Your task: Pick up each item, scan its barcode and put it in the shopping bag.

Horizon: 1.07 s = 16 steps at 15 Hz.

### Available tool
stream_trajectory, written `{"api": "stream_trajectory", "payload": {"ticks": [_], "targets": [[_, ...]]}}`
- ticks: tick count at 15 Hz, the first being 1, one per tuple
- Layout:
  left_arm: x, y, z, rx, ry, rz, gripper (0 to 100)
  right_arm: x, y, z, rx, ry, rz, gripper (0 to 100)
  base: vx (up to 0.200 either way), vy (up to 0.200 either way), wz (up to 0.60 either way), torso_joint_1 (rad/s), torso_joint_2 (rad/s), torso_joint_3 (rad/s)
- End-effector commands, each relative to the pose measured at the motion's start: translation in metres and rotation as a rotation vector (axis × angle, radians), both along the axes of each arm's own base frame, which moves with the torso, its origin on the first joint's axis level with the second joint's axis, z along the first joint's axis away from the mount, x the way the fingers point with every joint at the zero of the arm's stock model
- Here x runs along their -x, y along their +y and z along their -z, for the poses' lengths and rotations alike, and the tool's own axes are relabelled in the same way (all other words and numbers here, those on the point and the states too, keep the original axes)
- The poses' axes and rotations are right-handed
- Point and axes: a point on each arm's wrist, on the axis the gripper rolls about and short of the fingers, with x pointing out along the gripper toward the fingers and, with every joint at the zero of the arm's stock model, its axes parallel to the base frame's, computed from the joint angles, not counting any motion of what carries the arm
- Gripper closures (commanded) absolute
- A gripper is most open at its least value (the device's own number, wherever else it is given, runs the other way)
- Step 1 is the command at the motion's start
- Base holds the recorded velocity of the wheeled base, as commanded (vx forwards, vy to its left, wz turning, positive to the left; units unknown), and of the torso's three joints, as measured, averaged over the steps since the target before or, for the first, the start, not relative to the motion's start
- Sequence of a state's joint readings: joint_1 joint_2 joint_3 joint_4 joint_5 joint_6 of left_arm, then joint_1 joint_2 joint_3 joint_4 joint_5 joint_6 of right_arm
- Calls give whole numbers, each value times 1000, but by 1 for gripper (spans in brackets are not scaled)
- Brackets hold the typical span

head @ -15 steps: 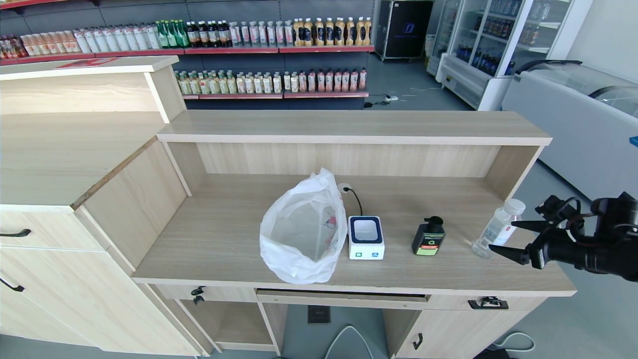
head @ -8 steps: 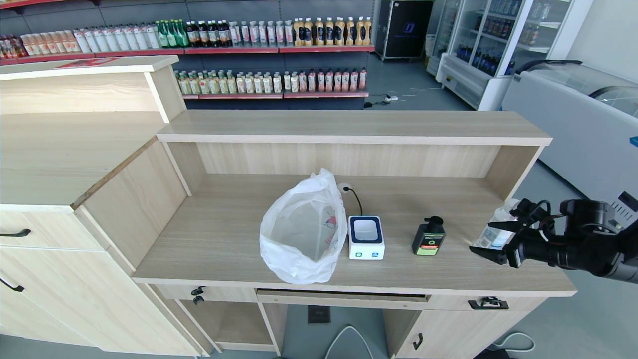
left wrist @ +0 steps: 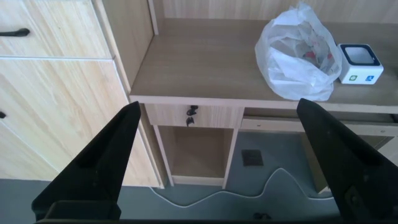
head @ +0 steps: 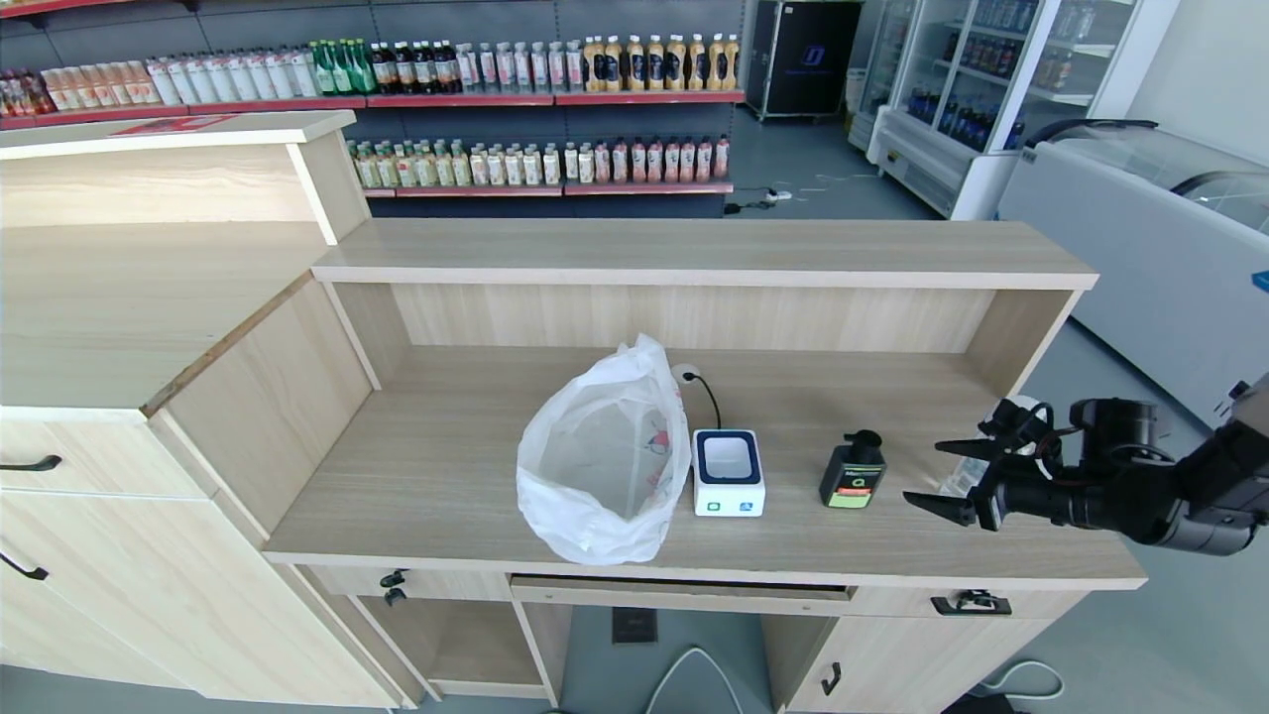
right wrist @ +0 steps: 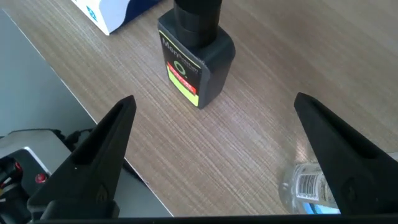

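Fingers of the right gripper [head: 926,474] gape wide. It has slid past the clear bottle [right wrist: 309,186] toward the dark pump bottle [head: 853,472] — likely the first pick; the left gripper [left wrist: 217,109] is spread too.

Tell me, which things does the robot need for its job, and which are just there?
For the job: shopping bag, scanner, dark pump bottle, clear bottle, right gripper.
Just there: drink shelves, glass-door fridges, chest freezer.

White plastic shopping bag [head: 605,456], upright, mouth open, just left of scanner [head: 729,473]. Scanner: white box, dark-rimmed window on top. Dark pump bottle [head: 853,471], green-red label, upright, near scanner's right. Clear bottle [right wrist: 306,186], barcode label, farther right of scanner, partly hidden.
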<state>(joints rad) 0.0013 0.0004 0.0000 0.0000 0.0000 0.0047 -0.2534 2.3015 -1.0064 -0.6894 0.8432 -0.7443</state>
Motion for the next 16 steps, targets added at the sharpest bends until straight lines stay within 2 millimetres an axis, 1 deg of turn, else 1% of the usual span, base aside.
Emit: {"api": "stream_trajectory", "payload": {"ticks": [1, 4, 7, 14, 16], "targets": [[0, 0, 0, 0, 0, 0, 0, -5, 5, 6, -6, 4, -24, 0, 0, 0, 0, 0, 0, 0], [0, 0, 0, 0, 0, 0, 0, -6, 11, 12, -11, 19, -40, 0, 0, 0, 0, 0, 0, 0], [0, 0, 0, 0, 0, 0, 0, -16, 15, 16, -11, 6, -59, 0, 0, 0, 0, 0, 0, 0], [0, 0, 0, 0, 0, 0, 0, -31, 35, 29, -13, 10, -112, 0, 0, 0, 0, 0, 0, 0], [0, 0, 0, 0, 0, 0, 0, -34, 38, 32, -13, 8, -120, 0, 0, 0, 0, 0, 0, 0]]}}
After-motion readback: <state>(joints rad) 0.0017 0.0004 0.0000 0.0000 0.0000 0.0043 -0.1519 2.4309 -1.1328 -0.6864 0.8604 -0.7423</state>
